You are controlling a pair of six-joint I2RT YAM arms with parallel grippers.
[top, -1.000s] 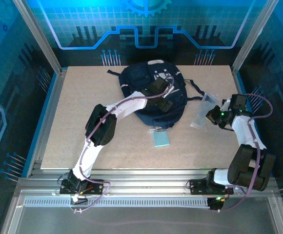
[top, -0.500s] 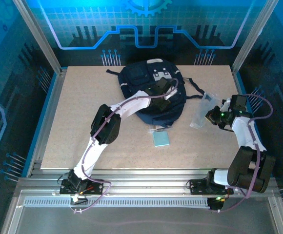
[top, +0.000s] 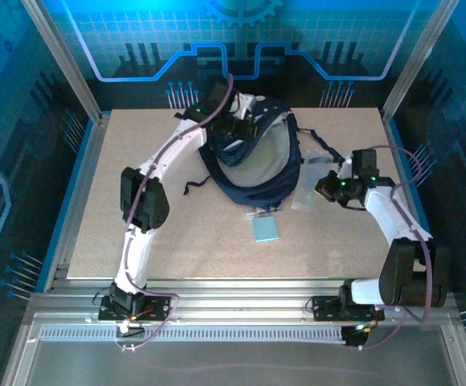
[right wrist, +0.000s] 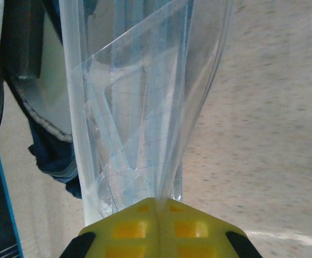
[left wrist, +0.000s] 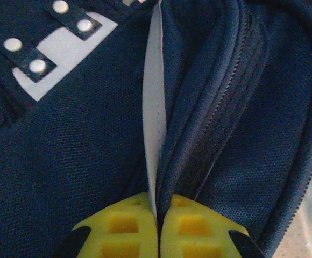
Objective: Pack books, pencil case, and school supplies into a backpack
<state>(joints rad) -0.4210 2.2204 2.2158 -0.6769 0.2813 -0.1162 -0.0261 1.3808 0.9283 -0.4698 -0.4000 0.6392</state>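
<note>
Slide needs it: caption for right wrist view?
Shut right jaws pinch clear ruler sleeve; backpack at left.

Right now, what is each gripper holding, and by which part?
Left gripper pinches the backpack by a white-trimmed fabric edge beside its zipper. Right gripper pinches the clear ruler sleeve by one end.

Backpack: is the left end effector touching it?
Touching. The left wrist view shows the left end effector shut on a fold of the backpack fabric.

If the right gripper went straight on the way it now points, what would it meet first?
Probably the backpack rim, just past the clear pouch pinched in the right gripper's fingers; depth is unclear.
</note>
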